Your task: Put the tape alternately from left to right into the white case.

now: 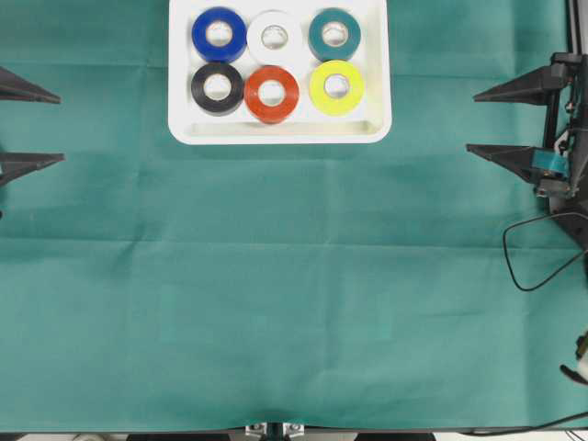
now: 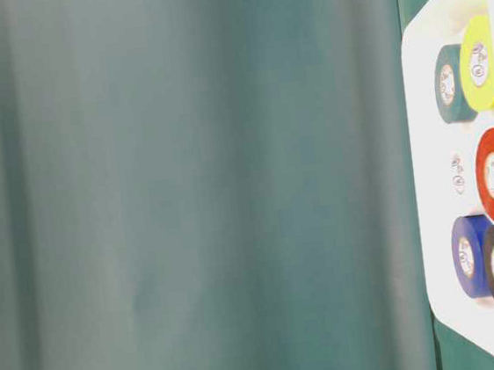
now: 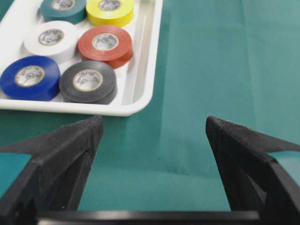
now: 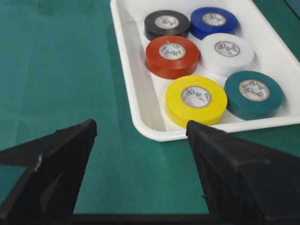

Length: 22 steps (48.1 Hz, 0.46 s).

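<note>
You see all six tape rolls (image 1: 277, 62) lying flat in the white case (image 1: 184, 83) at top centre, so both the left gripper (image 1: 28, 124) and right gripper (image 1: 501, 119) sit at the frame edges, spread and empty, the job apparently done.

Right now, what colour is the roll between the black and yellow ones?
Red, clearest in the overhead view.

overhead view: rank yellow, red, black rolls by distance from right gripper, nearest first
1. yellow roll: front row of the white case, on the end toward the right gripper.
2. red roll: front row, middle.
3. black roll: front row, far end.
</note>
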Motion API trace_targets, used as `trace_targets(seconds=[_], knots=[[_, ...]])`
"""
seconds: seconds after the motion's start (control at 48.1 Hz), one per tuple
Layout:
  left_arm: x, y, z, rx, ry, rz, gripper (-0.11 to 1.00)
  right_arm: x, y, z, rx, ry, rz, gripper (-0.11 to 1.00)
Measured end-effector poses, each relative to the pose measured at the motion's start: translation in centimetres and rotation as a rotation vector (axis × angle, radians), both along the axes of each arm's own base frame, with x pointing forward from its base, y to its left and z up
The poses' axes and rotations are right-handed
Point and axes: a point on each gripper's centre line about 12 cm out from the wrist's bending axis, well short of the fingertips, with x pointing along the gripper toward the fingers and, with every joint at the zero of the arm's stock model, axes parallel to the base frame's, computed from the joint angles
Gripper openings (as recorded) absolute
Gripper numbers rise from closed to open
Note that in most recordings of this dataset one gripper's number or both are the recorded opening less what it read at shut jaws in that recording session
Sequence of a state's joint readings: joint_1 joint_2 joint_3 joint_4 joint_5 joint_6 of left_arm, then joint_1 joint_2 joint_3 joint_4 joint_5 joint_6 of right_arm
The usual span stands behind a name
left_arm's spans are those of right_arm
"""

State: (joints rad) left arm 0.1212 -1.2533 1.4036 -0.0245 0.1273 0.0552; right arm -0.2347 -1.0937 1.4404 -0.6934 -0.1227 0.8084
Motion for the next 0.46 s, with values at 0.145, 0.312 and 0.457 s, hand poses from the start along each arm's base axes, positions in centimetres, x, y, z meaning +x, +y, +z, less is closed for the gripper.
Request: trace_targets(seconds=[0.145, 0.312, 0.457], knots=[[-0.18, -0.02, 0.01, 0.001, -0.012, 0.0, 0.75, -0.01, 0.03, 0.05, -0.001, -0.003, 0.002, 0.84], [-0.31, -0.04, 0.1, 0.003, -0.024, 0.0, 0.75, -0.04, 0.01, 0.12, -0.002, -0.007, 0.0, 0.84], [-0.31, -0.04, 0.1, 0.003, -0.024, 0.0, 0.75, -0.04, 0.05, 0.16, -0.003, -0.01, 0.003, 0.84]])
